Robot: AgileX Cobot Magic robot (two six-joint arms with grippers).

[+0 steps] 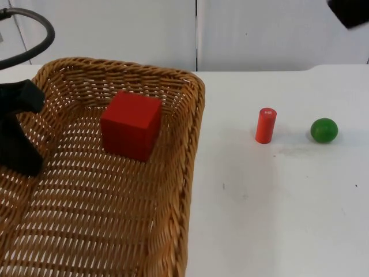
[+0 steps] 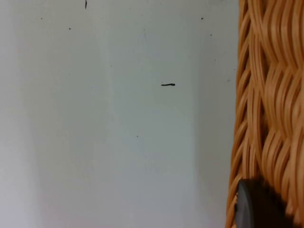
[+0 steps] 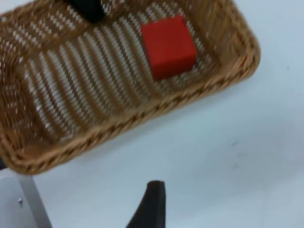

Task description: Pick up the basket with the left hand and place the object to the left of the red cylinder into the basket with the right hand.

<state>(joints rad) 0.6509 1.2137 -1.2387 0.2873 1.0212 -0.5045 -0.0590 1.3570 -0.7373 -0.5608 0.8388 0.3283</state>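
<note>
basket (image 1: 173,190) cut off, red cube (image 1: 131,124) inside | left claw (image 1: 17,144) pinching its rim | right claw (image 3: 151,204) state unclear

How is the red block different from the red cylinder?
The red block is a box shape with flat sides; the red cylinder is round and slim. The block lies inside the basket; the cylinder stands upright on the table. The block looks bigger. Both are red.

the top view looks down and forward over the surface (image 1: 277,202) toward the partition wall (image 1: 259,29). the left wrist view sits close against the basket (image 2: 266,104) rim, facing the surface. the right wrist view looks down from farther off, sharing basket and red cube (image 3: 168,46) with the top view.
</note>
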